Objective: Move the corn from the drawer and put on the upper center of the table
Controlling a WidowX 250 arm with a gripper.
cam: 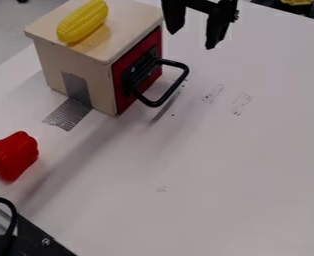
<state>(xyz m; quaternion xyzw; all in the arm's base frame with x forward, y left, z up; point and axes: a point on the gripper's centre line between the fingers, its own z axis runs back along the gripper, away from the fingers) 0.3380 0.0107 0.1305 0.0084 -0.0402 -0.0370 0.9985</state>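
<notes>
One yellow corn (83, 21) lies atop one wooden drawer box (59, 62) at eleven o'clock. One gripper (192, 40), near twelve, has its two fingers (217, 25) spread wide, holding nothing. One red pepper (13, 156) lies toward nine on the table (220, 190).

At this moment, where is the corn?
In the camera view, the yellow corn is at the upper left, lying on top of the wooden drawer box, above its red front.

I note pale smooth wood on the box (79, 70), a glossy red pepper (13, 155), matt white bench (206, 200).
</notes>
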